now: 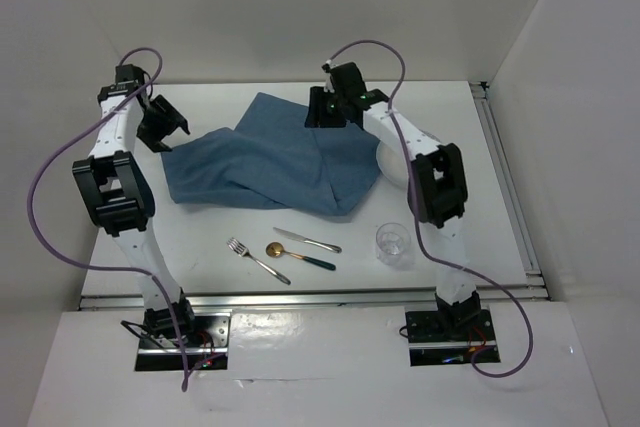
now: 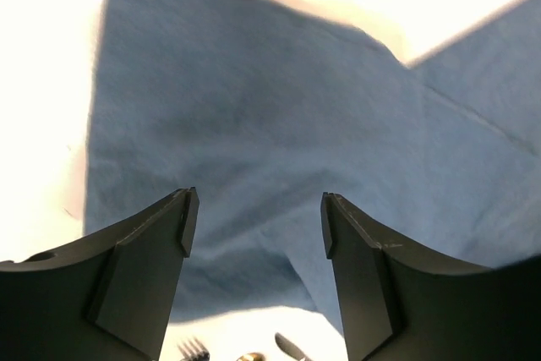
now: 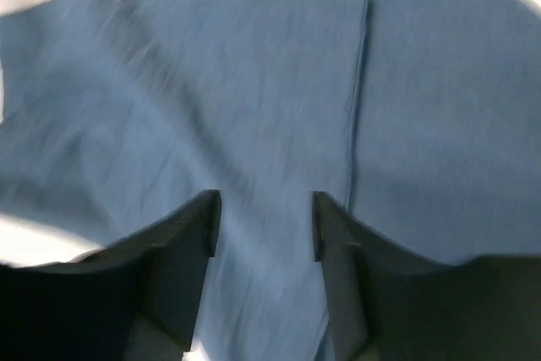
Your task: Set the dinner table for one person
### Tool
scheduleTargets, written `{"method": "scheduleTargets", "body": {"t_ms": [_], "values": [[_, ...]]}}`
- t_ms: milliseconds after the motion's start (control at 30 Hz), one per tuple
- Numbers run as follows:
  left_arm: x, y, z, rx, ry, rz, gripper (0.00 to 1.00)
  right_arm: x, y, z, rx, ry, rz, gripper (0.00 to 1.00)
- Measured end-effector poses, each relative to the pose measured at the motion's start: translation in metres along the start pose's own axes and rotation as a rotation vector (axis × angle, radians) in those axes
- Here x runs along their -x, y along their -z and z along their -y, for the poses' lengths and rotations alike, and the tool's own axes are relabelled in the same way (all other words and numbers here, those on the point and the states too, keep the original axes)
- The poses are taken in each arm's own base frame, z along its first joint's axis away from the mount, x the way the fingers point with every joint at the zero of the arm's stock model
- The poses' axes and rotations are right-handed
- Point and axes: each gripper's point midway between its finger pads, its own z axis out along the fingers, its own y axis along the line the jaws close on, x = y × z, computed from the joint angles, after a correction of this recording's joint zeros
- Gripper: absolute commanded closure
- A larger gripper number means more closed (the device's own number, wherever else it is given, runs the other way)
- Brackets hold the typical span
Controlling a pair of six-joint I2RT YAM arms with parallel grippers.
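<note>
White obj (image 1: 388, 160), maybe plate, half hidden behind R arm (image 1: 437, 183).

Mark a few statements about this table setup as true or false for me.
1. The blue cloth lies flat and fully spread. False: it is folded over on itself and rumpled.
2. The fork, spoon and knife lie on the bare table, off the cloth. True.
3. The glass stands on the cloth. False: it stands on the table, near the right arm.
4. The left tool is open and empty. True.
5. The right tool grips the knife. False: it is open above the cloth.
</note>
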Motion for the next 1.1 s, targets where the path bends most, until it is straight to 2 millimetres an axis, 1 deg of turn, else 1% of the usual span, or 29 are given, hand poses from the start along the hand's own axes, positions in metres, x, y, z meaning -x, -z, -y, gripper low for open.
{"method": "scheduleTargets", "body": {"t_ms": [33, 67, 167, 200, 233, 300, 333, 400, 467, 567, 600, 700, 800, 833, 1000, 1100], "values": [[0.005, -0.006, -0.005, 0.009, 0.014, -0.007, 0.21, 0.002, -0.015, 0.003, 0.000, -0.004, -0.004, 0.30], [0.010, -0.013, -0.009, 0.016, 0.029, -0.009, 0.19, 0.003, -0.031, 0.006, -0.001, -0.012, -0.005, 0.27], [0.028, -0.036, -0.022, 0.042, 0.075, -0.022, 0.18, 0.023, -0.068, 0.009, 0.014, -0.014, 0.030, 0.25], [0.034, -0.042, -0.025, 0.047, 0.089, -0.022, 0.18, 0.030, -0.078, 0.010, 0.027, -0.014, 0.050, 0.25], [0.040, -0.049, -0.028, 0.052, 0.101, -0.021, 0.18, 0.035, -0.084, 0.011, 0.041, -0.015, 0.065, 0.25], [0.047, -0.061, -0.037, 0.064, 0.122, -0.024, 0.18, 0.033, -0.091, 0.018, 0.056, -0.033, 0.060, 0.25], [0.047, -0.065, -0.042, 0.073, 0.131, -0.031, 0.17, 0.031, -0.093, 0.022, 0.060, -0.048, 0.054, 0.25], [0.047, -0.070, -0.051, 0.090, 0.146, -0.040, 0.17, 0.028, -0.096, 0.031, 0.071, -0.066, 0.044, 0.27], [0.047, -0.072, -0.057, 0.097, 0.158, -0.043, 0.16, 0.029, -0.100, 0.035, 0.086, -0.075, 0.050, 0.28], [0.051, -0.076, -0.063, 0.099, 0.173, -0.041, 0.16, 0.028, -0.110, 0.043, 0.106, -0.086, 0.058, 0.33], [0.052, -0.078, -0.063, 0.098, 0.174, -0.041, 0.16, 0.025, -0.114, 0.044, 0.113, -0.089, 0.055, 0.33], [0.051, -0.087, -0.068, 0.102, 0.176, -0.052, 0.16, 0.015, -0.125, 0.046, 0.132, -0.096, 0.040, 0.37], [0.048, -0.096, -0.071, 0.107, 0.174, -0.065, 0.17, 0.007, -0.132, 0.046, 0.147, -0.099, 0.027, 0.37], [0.047, -0.099, -0.072, 0.108, 0.174, -0.069, 0.18, 0.006, -0.133, 0.046, 0.151, -0.101, 0.026, 0.39], [0.051, -0.102, -0.070, 0.095, 0.170, -0.055, 0.20, 0.000, -0.138, 0.044, 0.170, -0.103, 0.014, 0.40], [0.054, -0.105, -0.069, 0.088, 0.169, -0.044, 0.27, -0.003, -0.140, 0.041, 0.179, -0.102, 0.011, 0.40]]}}
